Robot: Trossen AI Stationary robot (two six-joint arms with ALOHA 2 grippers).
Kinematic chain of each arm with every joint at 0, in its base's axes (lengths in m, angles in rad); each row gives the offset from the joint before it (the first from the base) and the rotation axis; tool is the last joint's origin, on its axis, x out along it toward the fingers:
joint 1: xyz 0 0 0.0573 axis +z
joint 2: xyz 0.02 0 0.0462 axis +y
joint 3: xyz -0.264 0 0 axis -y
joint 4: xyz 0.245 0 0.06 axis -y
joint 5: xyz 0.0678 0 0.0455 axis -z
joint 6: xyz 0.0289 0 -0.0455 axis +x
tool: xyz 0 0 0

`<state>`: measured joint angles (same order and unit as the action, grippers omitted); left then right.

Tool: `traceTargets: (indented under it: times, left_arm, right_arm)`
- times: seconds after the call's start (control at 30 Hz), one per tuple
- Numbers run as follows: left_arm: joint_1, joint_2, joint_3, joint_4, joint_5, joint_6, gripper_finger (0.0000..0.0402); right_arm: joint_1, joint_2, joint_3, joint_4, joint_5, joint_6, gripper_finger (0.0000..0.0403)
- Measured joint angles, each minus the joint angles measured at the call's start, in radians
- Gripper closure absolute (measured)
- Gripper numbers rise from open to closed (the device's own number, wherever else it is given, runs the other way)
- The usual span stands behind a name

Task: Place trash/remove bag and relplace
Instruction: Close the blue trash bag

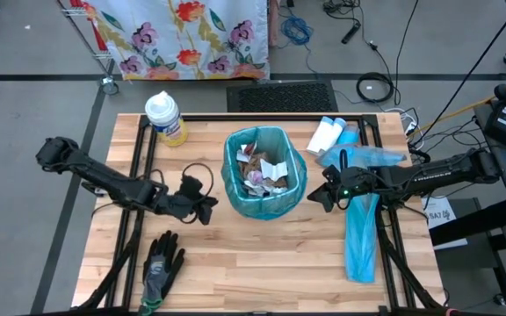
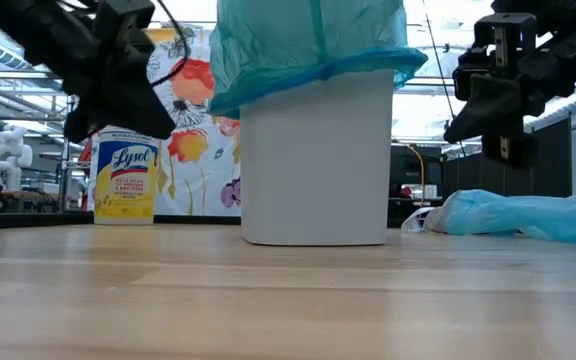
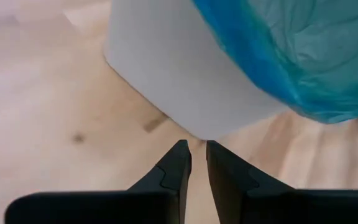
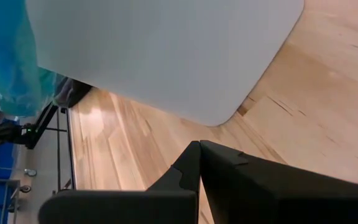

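Note:
A white bin [image 2: 313,160] stands mid-table, lined with a teal bag [image 1: 235,189] whose rim is folded over its top edge. The trash [image 1: 262,171], crumpled paper and scraps, lies inside it. My left gripper [image 1: 211,211] hangs just left of the bin and above the table. Its fingers [image 3: 179,165] stand a narrow gap apart with nothing between them. My right gripper [image 1: 313,197] hovers just right of the bin, shut and empty, as the right wrist view [image 4: 199,144] shows. A spare blue bag [image 1: 361,228] lies flat on the table under the right arm.
A yellow wipes canister [image 1: 165,118] stands at the far left and white-wrapped rolls of blue bags lie at the far right. A black-and-grey glove [image 1: 161,268] lies near the front left. Bare wood lies in front of the bin.

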<state>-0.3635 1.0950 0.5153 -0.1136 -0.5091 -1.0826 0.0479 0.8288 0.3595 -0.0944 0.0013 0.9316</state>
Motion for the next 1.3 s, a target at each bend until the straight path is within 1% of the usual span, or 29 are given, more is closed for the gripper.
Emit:
traceTargets:
  times: [0.13, 0.23, 0.37, 0.53, 0.63, 0.73, 0.8, 0.9, 1.03, 1.17, 1.3]
  left_arm:
    - [-0.049, 0.000, -0.075, 0.173, -0.074, -0.121, 0.0343]
    - [-0.056, 0.000, -0.129, 0.282, -0.087, -0.217, 0.0343]
    - [-0.047, 0.000, -0.191, 0.359, -0.086, -0.355, 0.0343]
    - [-0.043, 0.000, -0.209, 0.376, -0.066, -0.444, 0.0343]
    - [-0.043, 0.000, -0.209, 0.437, -0.048, -0.455, 0.0341]
    - [-0.043, 0.000, -0.209, 0.482, -0.040, -0.456, 0.0325]
    - [-0.041, 0.000, -0.209, 0.495, -0.043, -0.459, 0.0306]
    - [-0.031, 0.000, -0.209, 0.503, -0.076, -0.490, 0.0271]
    - [-0.004, 0.000, -0.203, 0.501, -0.106, -0.480, 0.0233]
    - [0.014, 0.023, -0.172, 0.505, -0.064, -0.452, 0.0226]
    - [0.027, 0.078, -0.130, 0.516, -0.059, -0.422, 0.0226]
  right_arm:
    - [0.000, 0.000, 0.000, 0.000, 0.000, -0.001, 0.0403]
    - [0.000, 0.000, 0.000, 0.002, 0.001, -0.001, 0.0403]
    - [0.000, 0.000, 0.000, 0.006, 0.002, -0.010, 0.0403]
    - [0.000, 0.000, 0.000, 0.007, 0.004, -0.023, 0.0403]
    - [0.000, 0.000, 0.000, 0.008, 0.004, -0.027, 0.0403]
    - [0.000, 0.000, 0.000, 0.008, 0.003, -0.033, 0.0403]
    - [0.000, 0.000, 0.000, 0.008, 0.003, -0.039, 0.0403]
    - [0.000, 0.000, 0.000, 0.008, 0.003, -0.052, 0.0403]
    - [0.000, 0.000, 0.000, 0.008, 0.002, -0.061, 0.0403]
    - [0.000, 0.000, 0.000, 0.008, 0.002, -0.083, 0.0403]
    - [0.000, 0.000, 0.000, 0.008, 0.002, -0.088, 0.0403]
